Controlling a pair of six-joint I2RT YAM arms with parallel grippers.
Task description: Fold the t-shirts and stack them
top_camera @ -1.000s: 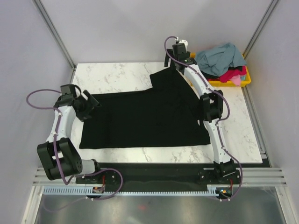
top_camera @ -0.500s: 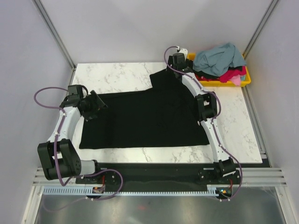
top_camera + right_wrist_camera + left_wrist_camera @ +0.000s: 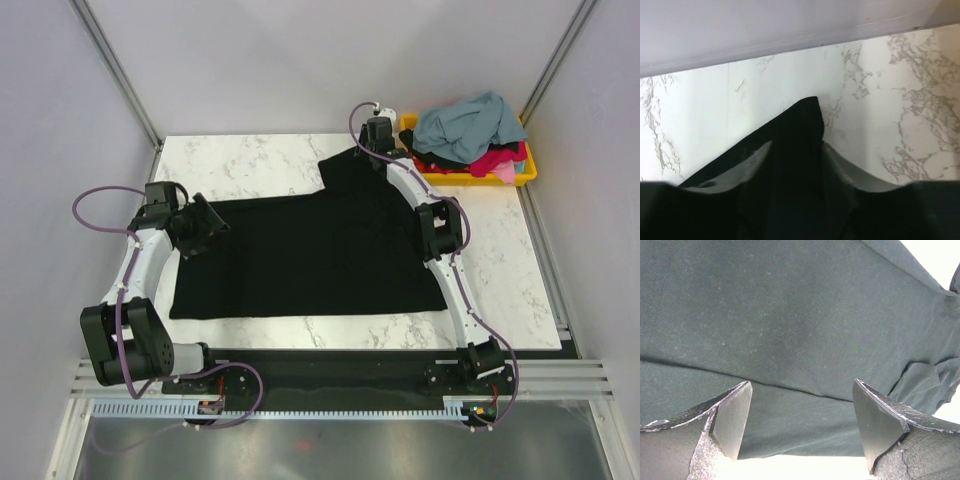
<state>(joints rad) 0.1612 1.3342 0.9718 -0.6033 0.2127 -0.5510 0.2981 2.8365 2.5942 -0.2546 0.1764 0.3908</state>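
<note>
A large black t-shirt [image 3: 300,255] lies spread flat on the marble table [image 3: 240,160]. My left gripper [image 3: 207,230] hovers over its left edge, open, with the dark cloth [image 3: 790,330] lying below the wide-apart fingers [image 3: 732,415] and nothing between them. My right gripper [image 3: 366,152] is at the shirt's far right corner. In the right wrist view its jaws [image 3: 797,155] have closed in on that black corner [image 3: 807,117], which fills the gap between them. More t-shirts, grey-blue [image 3: 470,122], magenta-red [image 3: 495,160] and pink [image 3: 506,173], are heaped at the back right.
The heaped shirts sit in a yellow plastic bin [image 3: 530,172] at the table's far right corner, close beside my right gripper. Grey walls enclose the table on three sides. Bare marble shows at the far left and along the right edge.
My right gripper came down onto the shirt's far corner and its jaws closed in on the cloth. My left gripper shifted slightly right over the shirt's left edge and stayed open.
</note>
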